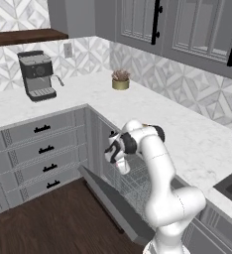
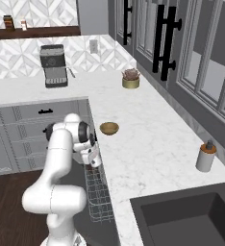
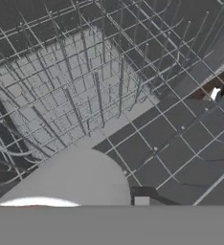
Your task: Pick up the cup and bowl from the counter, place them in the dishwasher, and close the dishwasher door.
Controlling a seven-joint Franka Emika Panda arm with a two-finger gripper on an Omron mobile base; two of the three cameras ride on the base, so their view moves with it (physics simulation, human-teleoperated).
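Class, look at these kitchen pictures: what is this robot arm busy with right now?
The white arm reaches down over the open dishwasher, its gripper just above the wire rack. The hand view shows the cup at the fingers, over the rack. The bowl sits on the counter, and the dishwasher door hangs open.

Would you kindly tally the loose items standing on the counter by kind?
Coffee machine: 1
Potted plant: 1
Bowl: 1
Soap dispenser: 1
Brown wooden item: 1
Total on the counter: 5
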